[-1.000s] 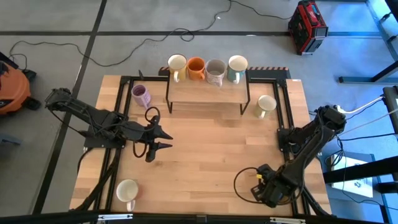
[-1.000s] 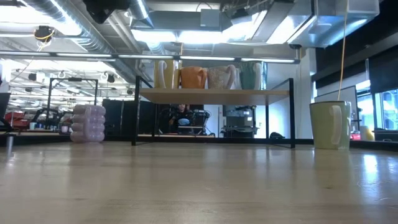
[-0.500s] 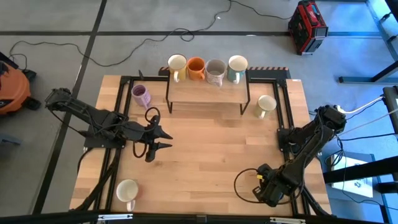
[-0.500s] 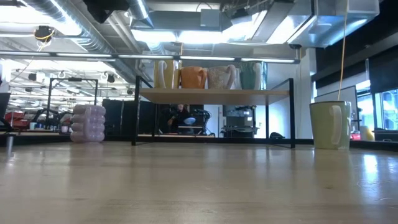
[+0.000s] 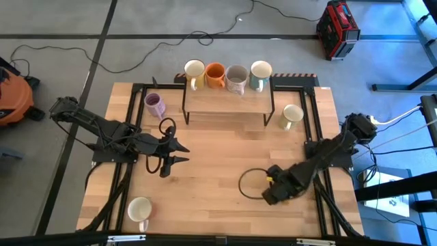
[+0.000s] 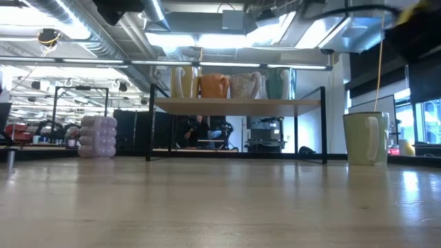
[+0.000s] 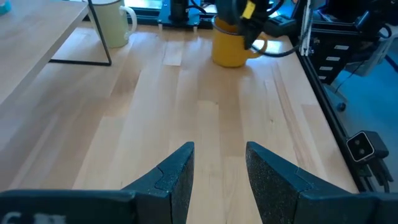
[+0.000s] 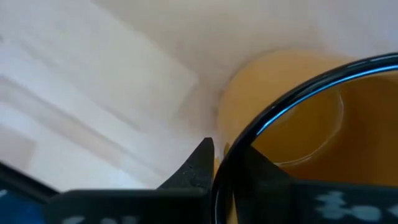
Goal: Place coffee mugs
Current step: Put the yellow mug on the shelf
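Observation:
An amber-yellow mug (image 7: 231,45) with a dark rim (image 5: 252,183) stands on the table's near middle, with my right gripper (image 5: 268,192) shut on it. My left gripper (image 5: 183,153) waits open over the table's left half, with nothing between its fingers (image 7: 177,174). A cream (image 5: 194,70), an orange (image 5: 215,74), a grey-beige (image 5: 236,78) and a mint mug (image 5: 260,73) stand in a row on the shelf (image 5: 229,104). On the tabletop stand a lilac mug (image 5: 155,104), a pale mug (image 5: 292,116) and a cream mug (image 5: 140,209). My right gripper has the amber-yellow mug by its dark rim (image 8: 241,138), one finger (image 8: 198,163) outside the wall and the other inside. The fingers come from above, slanting in from the table's right. The mug stands with its mouth up, on the tabletop, out of sight in the low view (image 6: 416,8).
The black-framed wooden shelf stands at the table's far middle. A black rail frame (image 5: 311,113) runs along the table's edges. There is bare wood between the two arms (image 5: 218,164). Beyond the table a person (image 6: 200,129) sits in the room.
My right gripper has swung from the table's near right corner toward the left and far side. The amber-yellow mug has come with it, across the table.

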{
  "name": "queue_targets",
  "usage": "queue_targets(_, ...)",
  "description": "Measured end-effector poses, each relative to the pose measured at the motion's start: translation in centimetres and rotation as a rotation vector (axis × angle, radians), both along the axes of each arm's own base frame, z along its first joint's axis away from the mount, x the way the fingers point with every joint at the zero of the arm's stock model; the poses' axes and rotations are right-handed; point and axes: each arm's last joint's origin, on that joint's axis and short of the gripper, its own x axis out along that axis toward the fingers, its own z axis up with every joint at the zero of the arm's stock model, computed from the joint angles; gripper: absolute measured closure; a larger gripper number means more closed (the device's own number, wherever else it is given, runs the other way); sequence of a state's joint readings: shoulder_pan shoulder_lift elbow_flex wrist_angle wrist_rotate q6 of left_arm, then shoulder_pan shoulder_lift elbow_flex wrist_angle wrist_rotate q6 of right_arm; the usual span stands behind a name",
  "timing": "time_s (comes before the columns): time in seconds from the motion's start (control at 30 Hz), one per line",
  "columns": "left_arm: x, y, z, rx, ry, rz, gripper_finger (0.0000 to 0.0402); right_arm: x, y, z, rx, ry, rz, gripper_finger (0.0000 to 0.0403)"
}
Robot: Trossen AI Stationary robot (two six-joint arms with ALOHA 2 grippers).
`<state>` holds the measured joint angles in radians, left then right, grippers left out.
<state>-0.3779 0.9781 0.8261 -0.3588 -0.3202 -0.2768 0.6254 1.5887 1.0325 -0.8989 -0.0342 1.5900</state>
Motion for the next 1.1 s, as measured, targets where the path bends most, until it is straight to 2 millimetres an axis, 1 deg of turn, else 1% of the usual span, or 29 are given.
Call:
queue_targets(0.23,0.0,0.0,0.0,0.004,-0.001,0.007,0.0262,2.3,-3.3,0.0,-0.059,-0.059,0.021,0.0384)
queue_targets(0.43,0.0,0.0,0.0,0.004,-0.001,0.008,0.0262,3.5,-4.9,0.0,-0.061,-0.11,0.064,0.0383)
queue_targets(0.63,0.0,0.0,0.0,0.005,-0.002,0.01,0.0262,4.2,-5.3,0.2,-0.082,-0.159,0.104,0.0372)
queue_targets(0.83,0.0,0.0,0.0,0.006,-0.001,0.012,0.0262,4.3,-5.3,0.2,-0.095,-0.17,0.098,0.0359)
queue_targets(0.97,-0.1,0.1,-0.1,0.012,0.014,0.011,0.0262,4.4,-5.3,0.3,-0.094,-0.179,0.092,0.0328)
queue_targets(1.1,-0.1,0.1,-0.3,0.017,0.026,0.011,0.0262,4.4,-5.3,0.3,-0.095,-0.176,0.09,0.0281)
